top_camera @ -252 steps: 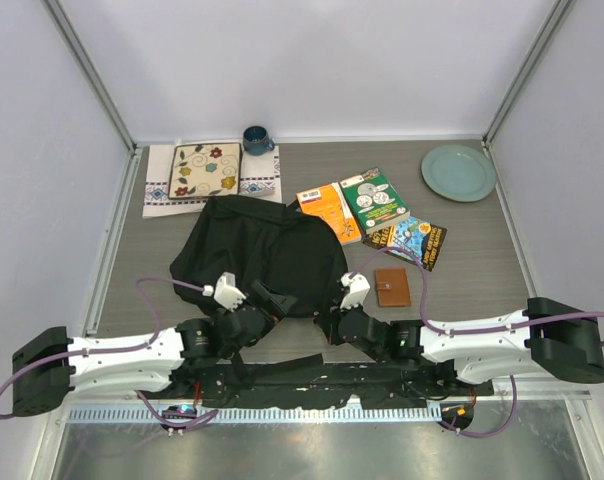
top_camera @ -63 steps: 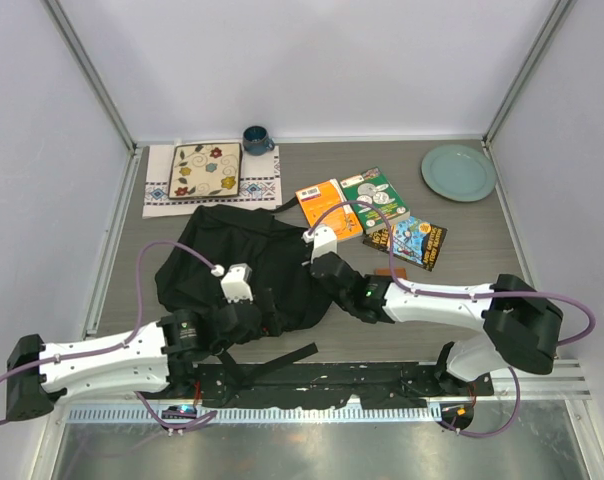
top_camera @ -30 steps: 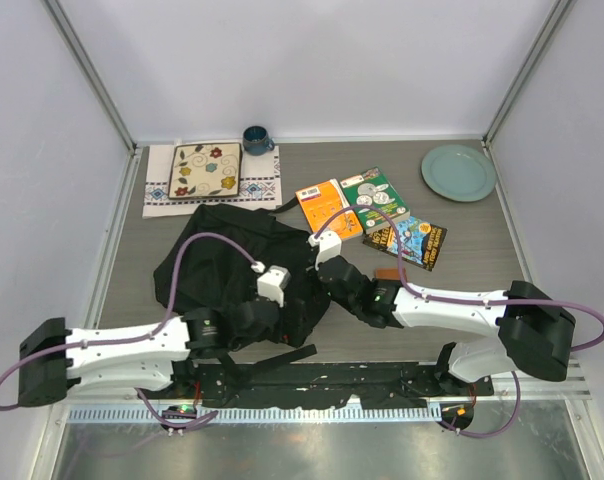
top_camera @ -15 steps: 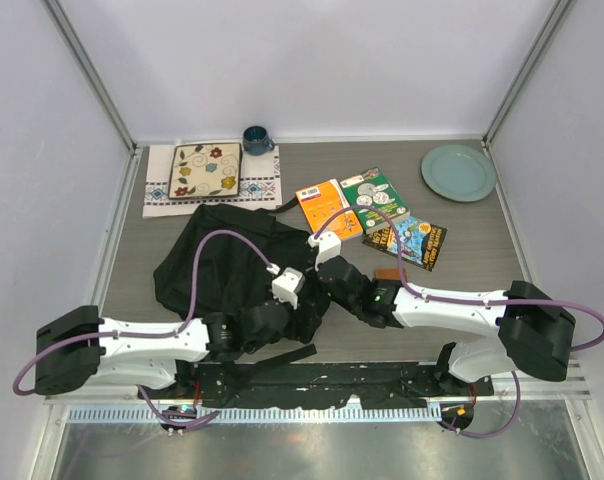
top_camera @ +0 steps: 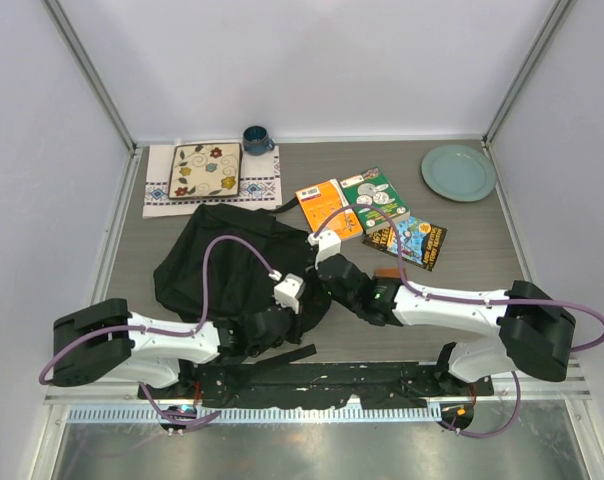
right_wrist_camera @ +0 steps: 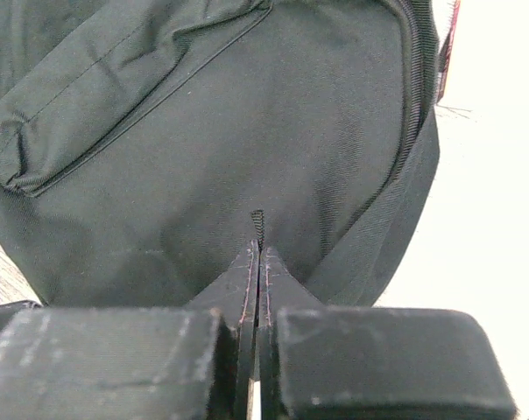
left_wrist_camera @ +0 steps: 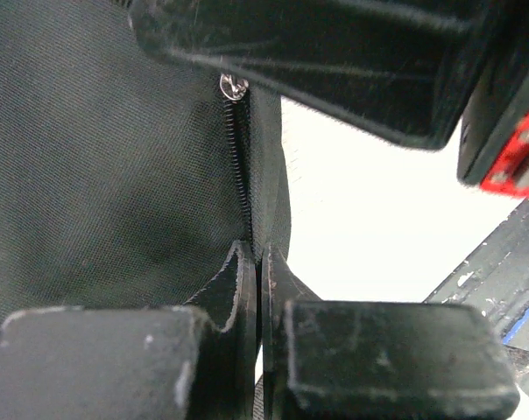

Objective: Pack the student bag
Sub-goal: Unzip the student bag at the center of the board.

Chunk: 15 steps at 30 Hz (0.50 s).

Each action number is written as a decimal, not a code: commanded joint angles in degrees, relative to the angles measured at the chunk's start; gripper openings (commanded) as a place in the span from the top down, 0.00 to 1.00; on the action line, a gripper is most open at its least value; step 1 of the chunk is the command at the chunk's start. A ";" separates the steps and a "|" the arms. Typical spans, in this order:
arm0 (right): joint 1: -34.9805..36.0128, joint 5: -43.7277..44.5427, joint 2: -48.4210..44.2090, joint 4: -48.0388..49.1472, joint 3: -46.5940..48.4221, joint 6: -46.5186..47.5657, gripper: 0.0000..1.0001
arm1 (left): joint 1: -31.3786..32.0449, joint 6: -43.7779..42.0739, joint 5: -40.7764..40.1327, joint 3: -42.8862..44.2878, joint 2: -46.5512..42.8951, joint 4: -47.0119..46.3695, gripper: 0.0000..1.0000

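Left hand [left_wrist_camera: 257,255], right hand [right_wrist_camera: 257,251] both pinching one student bag [top_camera: 220,262]; three books [top_camera: 374,201], one plate [top_camera: 459,172].

The black bag [top_camera: 227,262] lies crumpled on the counter [top_camera: 472,280], left of centre. Both arms meet at its near right edge, the left gripper [top_camera: 290,316] just beside the right gripper [top_camera: 320,283]. Behind the bag are a patterned mat [top_camera: 204,170] on a cloth [top_camera: 264,186] and a blue mug [top_camera: 255,138]. To the right lie an orange book [top_camera: 327,207], a green book [top_camera: 374,198] and a dark book [top_camera: 409,240]. A green plate [top_camera: 458,172] sits in the far right corner.
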<state>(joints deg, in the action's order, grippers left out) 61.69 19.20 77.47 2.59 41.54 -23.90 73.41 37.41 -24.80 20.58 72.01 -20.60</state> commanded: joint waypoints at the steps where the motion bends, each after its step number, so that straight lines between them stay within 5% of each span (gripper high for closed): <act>1: -2.01 1.37 -1.54 1.54 3.63 0.35 0.99 | 0.68 3.19 2.82 -2.56 -0.11 -5.59 1.00; 15: -8.60 -2.33 2.95 4.70 6.54 2.89 0.99 | 14.30 10.83 -0.24 -4.93 -1.78 2.05 1.00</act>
<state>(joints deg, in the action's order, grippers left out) 54.54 16.21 80.18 0.75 44.18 -22.59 83.64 44.16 -26.24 16.40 71.50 -23.46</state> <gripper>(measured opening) 0.028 0.023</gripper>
